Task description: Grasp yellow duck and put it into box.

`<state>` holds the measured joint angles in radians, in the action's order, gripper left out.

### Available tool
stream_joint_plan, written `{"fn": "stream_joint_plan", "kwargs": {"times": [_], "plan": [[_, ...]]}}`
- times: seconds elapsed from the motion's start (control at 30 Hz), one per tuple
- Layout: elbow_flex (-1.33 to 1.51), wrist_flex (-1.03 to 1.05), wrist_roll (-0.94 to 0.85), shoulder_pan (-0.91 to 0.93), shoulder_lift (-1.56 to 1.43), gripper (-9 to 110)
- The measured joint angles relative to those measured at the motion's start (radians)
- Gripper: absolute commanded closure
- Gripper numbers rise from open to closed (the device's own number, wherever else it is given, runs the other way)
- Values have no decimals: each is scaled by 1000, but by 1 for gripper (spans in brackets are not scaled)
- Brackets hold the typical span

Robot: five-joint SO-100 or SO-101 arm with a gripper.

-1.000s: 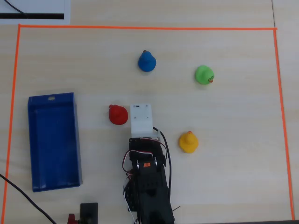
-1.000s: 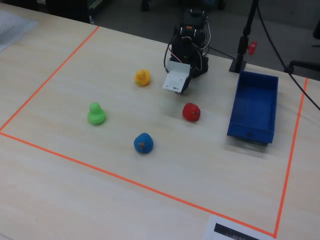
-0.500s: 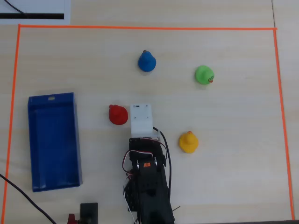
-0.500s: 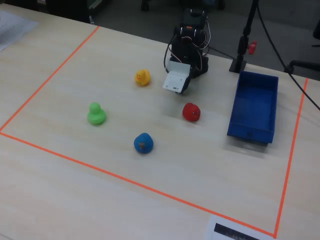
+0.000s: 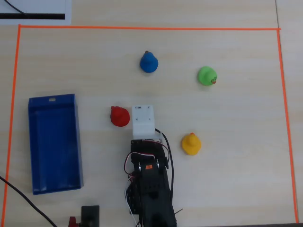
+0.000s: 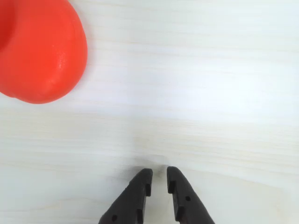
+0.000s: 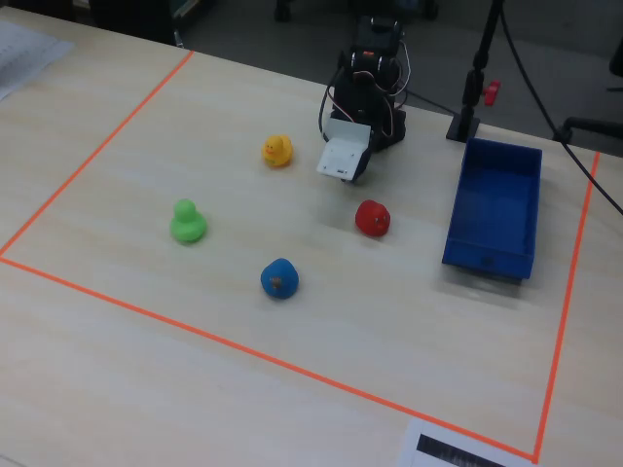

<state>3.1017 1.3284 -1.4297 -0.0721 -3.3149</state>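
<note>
The yellow duck stands on the table to the right of the arm in the overhead view; in the fixed view it is left of the arm. It does not show in the wrist view. The blue box lies empty at the left in the overhead view and at the right in the fixed view. My gripper points down at bare table, jaws almost together with nothing between them. In the overhead view it is hidden under the white wrist housing, well apart from the yellow duck.
A red duck stands just left of the wrist housing and fills the wrist view's upper left. A blue duck and a green duck stand farther out. Orange tape frames the work area.
</note>
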Motion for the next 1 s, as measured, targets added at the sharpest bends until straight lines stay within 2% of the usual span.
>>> {"fn": "stream_joint_plan", "kwargs": {"times": [0.83, 1.0], "plan": [[0, 0, 0, 25, 0, 101], [0, -5, -26, 21, 0, 96]]}}
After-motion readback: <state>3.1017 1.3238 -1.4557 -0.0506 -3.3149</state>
